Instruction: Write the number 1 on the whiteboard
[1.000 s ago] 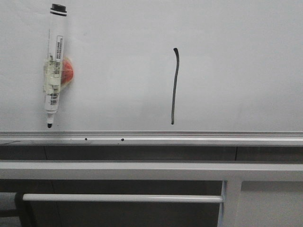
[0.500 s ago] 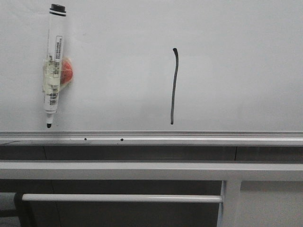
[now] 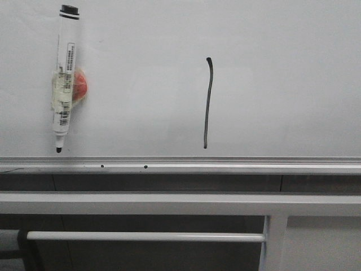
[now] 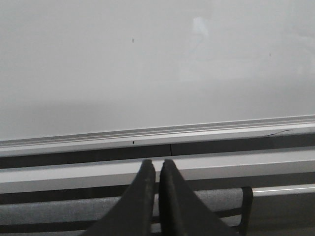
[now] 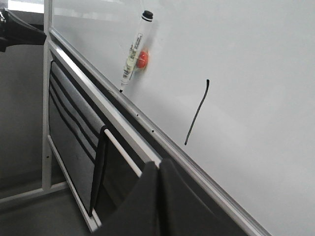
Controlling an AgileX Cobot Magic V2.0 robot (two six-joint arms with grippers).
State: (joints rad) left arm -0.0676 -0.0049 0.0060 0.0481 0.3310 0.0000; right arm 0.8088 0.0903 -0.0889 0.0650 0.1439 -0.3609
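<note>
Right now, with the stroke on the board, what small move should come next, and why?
Probably none on the board: keep both arms back and stop. The number 1 stands complete on the whiteboard, the marker hangs at its red holder, and the left gripper and right gripper look shut and hold nothing.

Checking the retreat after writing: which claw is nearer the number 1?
Likely right. The right claw, shut, faces the number 1 from below the rail; the left claw, also shut, faces blank whiteboard.
</note>
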